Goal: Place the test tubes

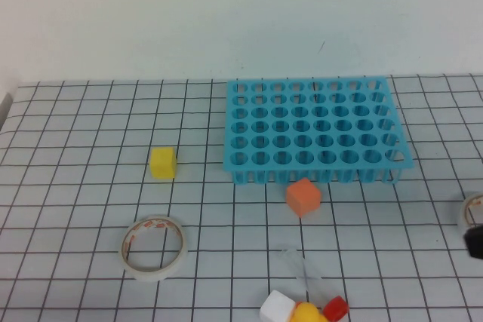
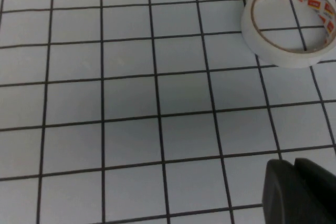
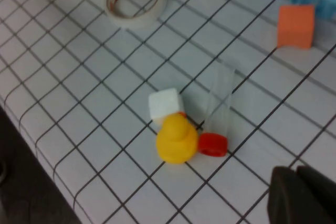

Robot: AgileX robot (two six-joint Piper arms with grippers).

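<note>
Shut and empty, the left tool [image 2: 293,167] was seen over bare counter [image 2: 131,103] nr the tape roll [image 2: 289,24]. The test tube [image 1: 308,277], red-capped, was found lying at front centre by the duck [image 1: 308,313] & white cube [image 1: 278,307], not yet picked. No tube was seen in the rack [image 1: 313,130] behind. The right tool [image 3: 295,174] was seen shut, empty, nr the tube. All placing was judged left to do.

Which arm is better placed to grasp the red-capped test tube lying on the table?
Probably right. The right claw, shut, hangs over the table near the test tube. The left claw, also shut, hangs near the tape roll, with no tube in its view.
</note>
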